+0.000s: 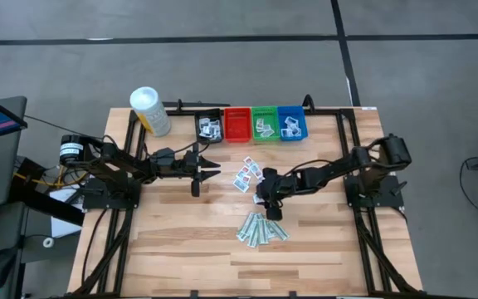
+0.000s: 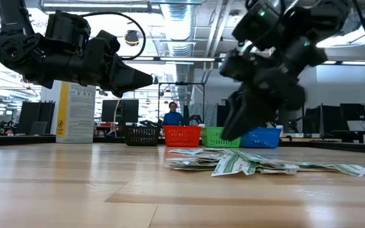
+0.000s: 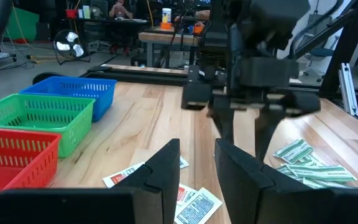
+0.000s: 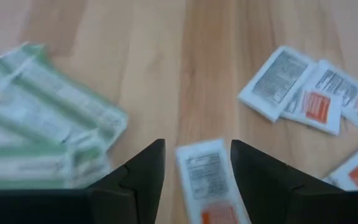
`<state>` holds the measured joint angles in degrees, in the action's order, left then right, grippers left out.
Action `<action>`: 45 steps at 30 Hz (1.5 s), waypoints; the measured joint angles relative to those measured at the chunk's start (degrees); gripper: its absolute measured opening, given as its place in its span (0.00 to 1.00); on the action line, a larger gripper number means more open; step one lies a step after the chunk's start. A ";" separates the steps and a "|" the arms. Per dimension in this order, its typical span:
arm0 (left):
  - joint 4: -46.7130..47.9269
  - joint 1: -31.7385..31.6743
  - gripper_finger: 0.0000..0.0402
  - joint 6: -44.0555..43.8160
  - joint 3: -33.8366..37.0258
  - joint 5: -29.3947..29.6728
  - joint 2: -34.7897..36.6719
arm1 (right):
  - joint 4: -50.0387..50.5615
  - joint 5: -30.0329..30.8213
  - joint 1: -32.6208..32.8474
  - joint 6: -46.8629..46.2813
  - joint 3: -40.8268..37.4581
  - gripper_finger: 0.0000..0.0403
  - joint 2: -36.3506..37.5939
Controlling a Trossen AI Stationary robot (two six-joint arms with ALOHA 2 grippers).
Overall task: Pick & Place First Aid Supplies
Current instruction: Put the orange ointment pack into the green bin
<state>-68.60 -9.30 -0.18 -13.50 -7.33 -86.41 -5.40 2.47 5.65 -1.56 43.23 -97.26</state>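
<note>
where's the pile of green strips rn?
High view: the green strips lie mid-table, toward the right, just in front of the right gripper, with the white packets farther back toward the bins.

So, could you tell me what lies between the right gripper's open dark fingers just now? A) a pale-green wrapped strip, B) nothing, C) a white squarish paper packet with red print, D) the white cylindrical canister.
C: the right wrist view shows the right gripper open, fingers either side of a white squarish paper packet with red print lying on the wooden table.
</note>
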 joint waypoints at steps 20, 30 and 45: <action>0.02 0.00 0.25 -0.12 -0.02 0.00 0.00 | -1.26 0.47 -0.04 -0.04 0.24 0.39 -8.49; 0.02 0.00 0.25 -0.12 -0.02 -0.01 0.00 | -1.25 0.45 -0.09 -0.04 0.10 0.29 -8.22; 0.02 0.02 0.25 -0.12 -0.02 -0.02 0.00 | -2.56 0.43 -0.09 -0.02 -0.05 0.26 -8.26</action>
<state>-68.58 -9.28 -0.30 -13.52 -7.35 -86.41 -7.97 2.90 5.56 -1.58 43.18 -105.51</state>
